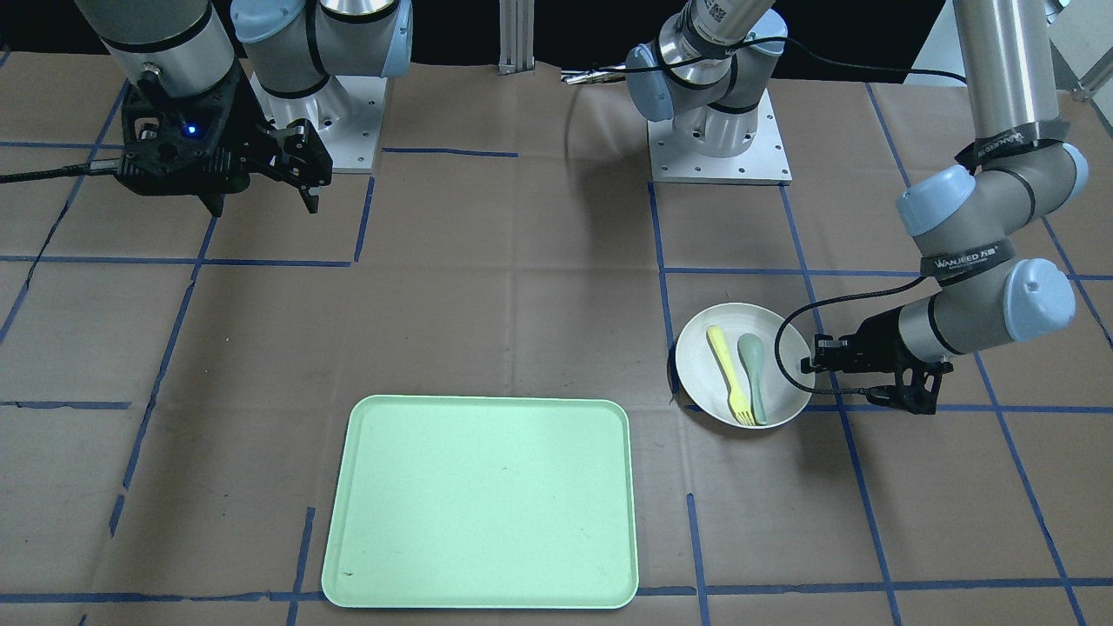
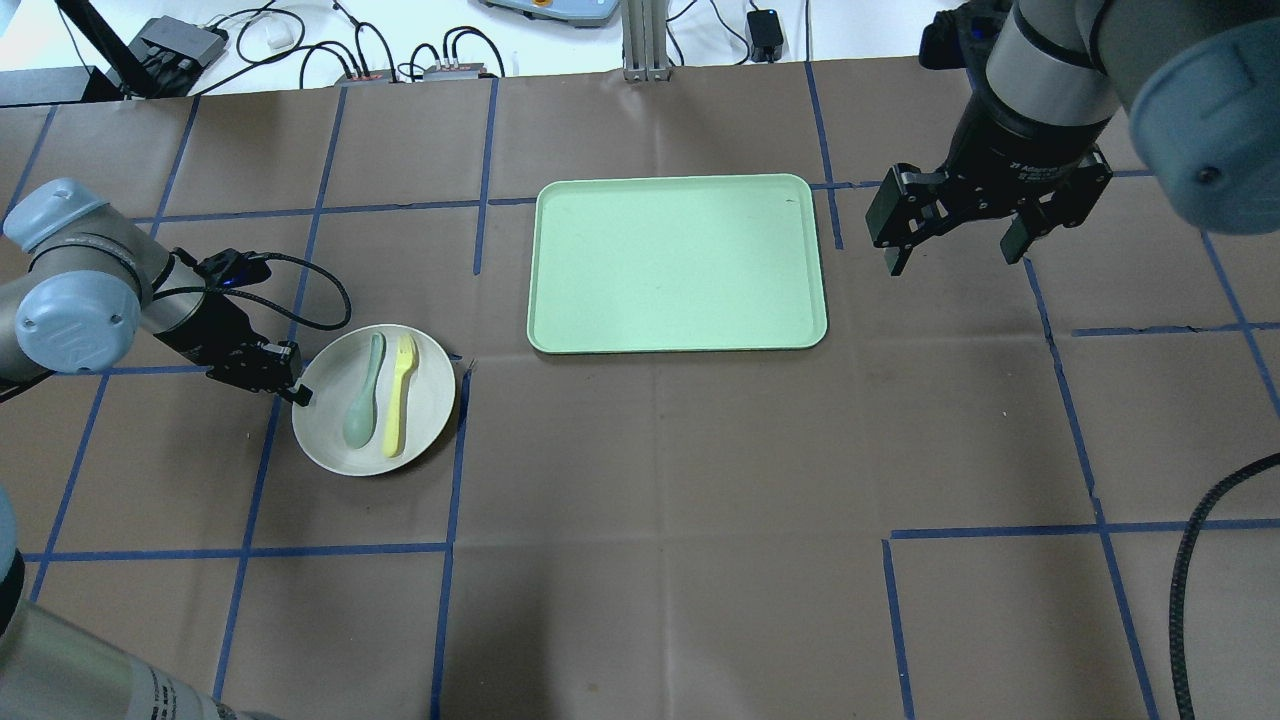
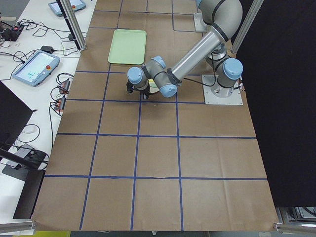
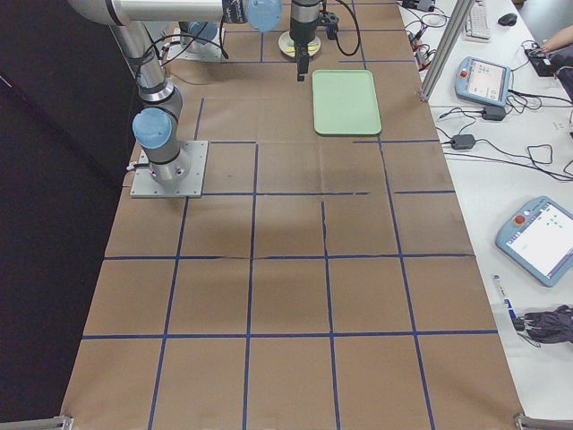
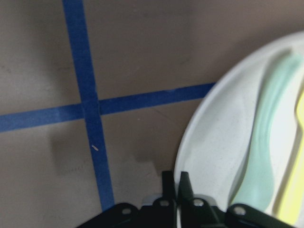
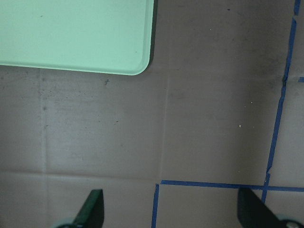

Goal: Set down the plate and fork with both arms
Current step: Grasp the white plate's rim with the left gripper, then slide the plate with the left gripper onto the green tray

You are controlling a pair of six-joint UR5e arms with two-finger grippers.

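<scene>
Front-facing view: plate (image 1: pixel 698 376) sits on the brown surface (image 1: pixel 522 330) at 3 o'clock of frame centre. The fork (image 1: pixel 729 374) and spoon (image 1: pixel 753 376) lie side by side inside it, fork toward the tray side. Left gripper (image 1: pixel 813 363) is low at the plate's 3 o'clock rim, jaws pressed onto the rim. Tray (image 1: pixel 480 500) is at 6 o'clock, well apart from the plate. Right gripper (image 1: pixel 263 207) hangs at 10 o'clock, jaws spread, nothing between them.

Overhead view: plate (image 2: pixel 432 400) at 9 o'clock, fork (image 2: pixel 398 395) on the tray side of the spoon (image 2: pixel 364 395). Left gripper (image 2: pixel 298 393) meets the rim at the plate's 9 o'clock. Tray (image 2: pixel 677 262) sits just above centre at 12 o'clock. Right gripper (image 2: pixel 952 258) is at the tray's 3 o'clock, apart from it, jaws wide.

Left side view: near arm reaches low, and the plate is mostly hidden behind it.

Right side view: near arm's gripper (image 4: pixel 303 72) hangs beside the tray (image 4: pixel 346 101).

Left wrist view: 2 fingers (image 5: pixel 167 183) pinch the plate (image 5: pixel 213 142) rim at 6 o'clock. Spoon (image 5: pixel 261 142) and fork (image 5: pixel 297 166) are at 3 o'clock, blue tape lines (image 5: pixel 90 109) at 9 o'clock.

Right wrist view: 2 fingertips (image 6: pixel 92 206) spread far apart over bare surface, tray corner (image 6: pixel 76 33) at 11 o'clock.
</scene>
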